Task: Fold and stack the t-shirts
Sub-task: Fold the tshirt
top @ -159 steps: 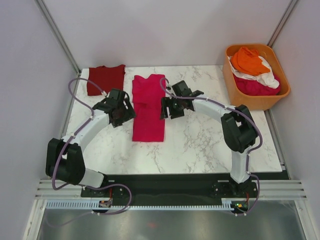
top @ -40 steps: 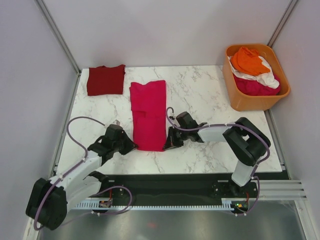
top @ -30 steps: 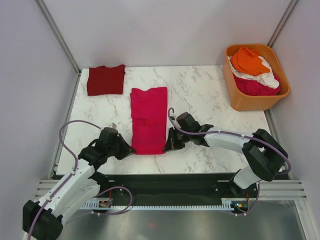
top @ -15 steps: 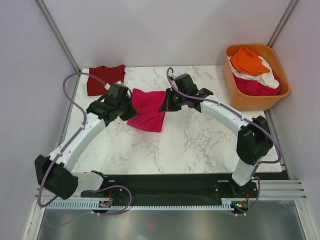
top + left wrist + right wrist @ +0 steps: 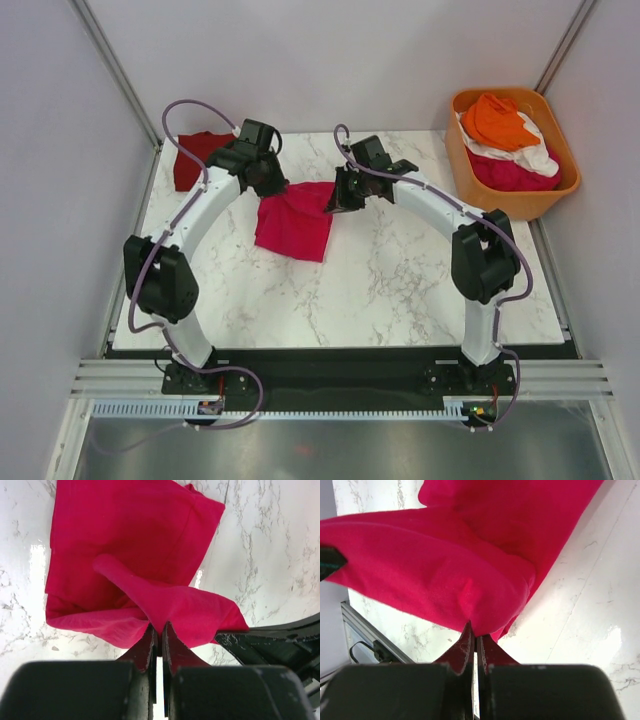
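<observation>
While left pincer [image 5: 159, 626], right pincer [image 5: 473, 630] tight on magenta t-shirt [image 5: 295, 225], more shirts [image 5: 508, 140] in tub [image 5: 500, 207].

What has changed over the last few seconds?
The left hand and right hand pinched the near hem of the magenta t-shirt and carried it away from the bases, doubling the shirt over itself; both still grip it. The maroon t-shirt and orange tub stayed put.

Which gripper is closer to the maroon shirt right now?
Left. The left gripper, shut on one corner of the pink shirt, sits just right of the maroon shirt in the top view. The right gripper holds the other corner, farther right.
</observation>
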